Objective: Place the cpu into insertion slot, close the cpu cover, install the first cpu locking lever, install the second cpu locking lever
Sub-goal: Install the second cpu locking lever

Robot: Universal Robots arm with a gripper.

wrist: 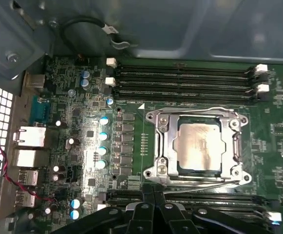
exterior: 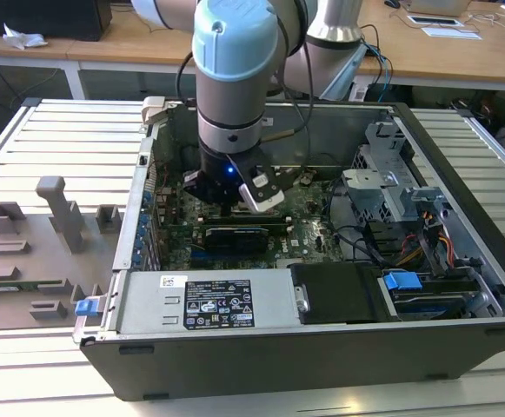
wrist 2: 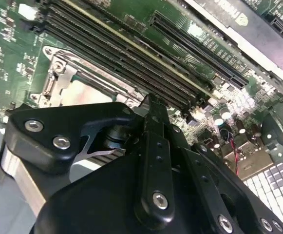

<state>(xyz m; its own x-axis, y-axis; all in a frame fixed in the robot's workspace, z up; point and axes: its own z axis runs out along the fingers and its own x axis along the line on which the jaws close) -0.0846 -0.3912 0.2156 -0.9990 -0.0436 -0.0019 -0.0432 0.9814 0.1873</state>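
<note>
One dull silver cpu (wrist: 199, 146), square with a smudged metal top, sits in the insertion slot (wrist: 181, 169) on the green motherboard (wrist: 83, 146), framed by the shiny cpu cover (wrist: 163, 141) lying closed over it. The black gripper (wrist: 153, 207) hovers just beside the socket, fingers together and holding nothing.

The worktop (exterior: 61, 126) was a pale surface of long metal slats running across the exterior view. An open computer case (exterior: 322, 347) lay directly on it, taking up the middle and the exterior view's right. A grey moulded fixture tray (exterior: 35, 252) with upright blocks sat on the slats at the exterior view's left, just beside the case.
</note>
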